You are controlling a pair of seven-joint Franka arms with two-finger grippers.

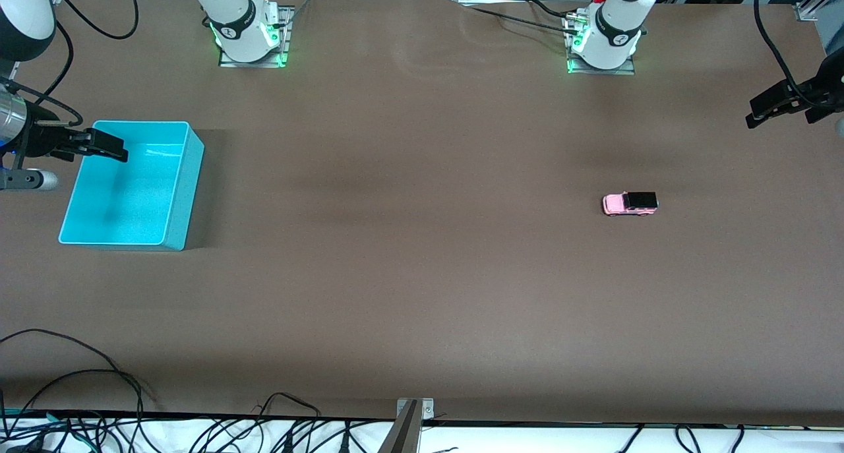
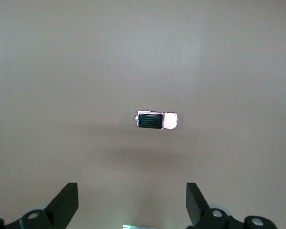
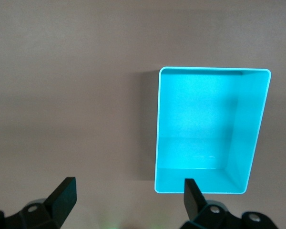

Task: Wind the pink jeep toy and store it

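The pink jeep toy point(image 1: 630, 203) sits on its wheels on the bare brown table point(image 1: 409, 275) toward the left arm's end, well apart from the turquoise bin point(image 1: 178, 196), which stands empty toward the right arm's end; nothing has been grasped yet, so the step in hand looks like the first reach for the car; the left gripper point(image 2: 132, 202) hangs high above the table with its fingers spread wide and empty, the jeep in its wrist view; it should come down centred over the body and pinch the long sides, since the toy is small and could roll away; the right gripper point(image 3: 126, 199) waits over the bin's edge, fingers likewise released and empty.
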